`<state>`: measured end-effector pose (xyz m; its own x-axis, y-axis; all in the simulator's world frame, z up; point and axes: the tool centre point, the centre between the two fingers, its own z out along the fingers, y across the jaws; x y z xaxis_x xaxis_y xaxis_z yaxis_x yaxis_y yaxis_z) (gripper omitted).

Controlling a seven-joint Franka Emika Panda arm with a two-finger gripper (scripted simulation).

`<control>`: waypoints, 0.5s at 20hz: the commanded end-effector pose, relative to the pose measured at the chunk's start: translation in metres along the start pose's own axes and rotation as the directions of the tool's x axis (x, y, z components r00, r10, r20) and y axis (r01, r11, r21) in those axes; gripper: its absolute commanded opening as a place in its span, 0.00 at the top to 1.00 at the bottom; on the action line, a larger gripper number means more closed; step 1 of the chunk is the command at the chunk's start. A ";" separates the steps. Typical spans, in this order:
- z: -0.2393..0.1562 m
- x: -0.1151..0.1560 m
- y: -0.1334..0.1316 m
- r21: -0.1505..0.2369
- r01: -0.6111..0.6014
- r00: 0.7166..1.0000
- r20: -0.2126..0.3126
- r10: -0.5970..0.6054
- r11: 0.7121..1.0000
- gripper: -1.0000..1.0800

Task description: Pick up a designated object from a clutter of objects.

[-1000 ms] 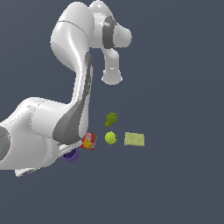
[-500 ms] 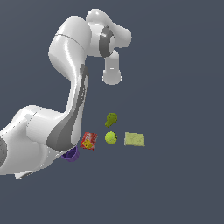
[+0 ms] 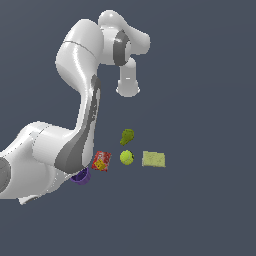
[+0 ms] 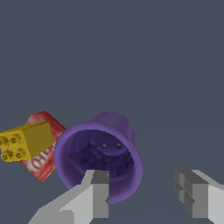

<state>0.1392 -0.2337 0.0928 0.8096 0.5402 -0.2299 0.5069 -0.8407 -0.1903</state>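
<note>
The purple cup (image 4: 100,155) fills the lower middle of the wrist view, its dark mouth facing the camera. My gripper (image 4: 144,192) is open just in front of it. One finger (image 4: 94,192) overlaps the cup's rim and the other finger (image 4: 197,194) stands apart beside the cup. Nothing is held. In the exterior view the cup (image 3: 80,176) peeks out from behind the arm's lower link, and the gripper itself is hidden there. The red-and-yellow packet (image 3: 101,161) lies next to the cup; in the wrist view it shows as a red packet (image 4: 41,159) with a yellow studded block (image 4: 26,140).
The yellow-green ball (image 3: 126,157) lies to the exterior view's right of the packet. The pale green flat block (image 3: 153,159) is further right. The olive-green lumpy piece (image 3: 127,135) sits behind the ball. The arm's large white links (image 3: 45,155) fill the exterior view's left.
The arm's upper links have dropped a little lower in the exterior view and the lower link has sunk slightly. The five objects have not moved.
</note>
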 end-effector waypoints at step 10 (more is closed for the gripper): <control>0.024 0.000 0.000 0.001 0.002 1.000 0.001 -0.002 1.000 0.38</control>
<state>0.1322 -0.2331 0.0713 0.8082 0.5419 -0.2305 0.5083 -0.8396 -0.1918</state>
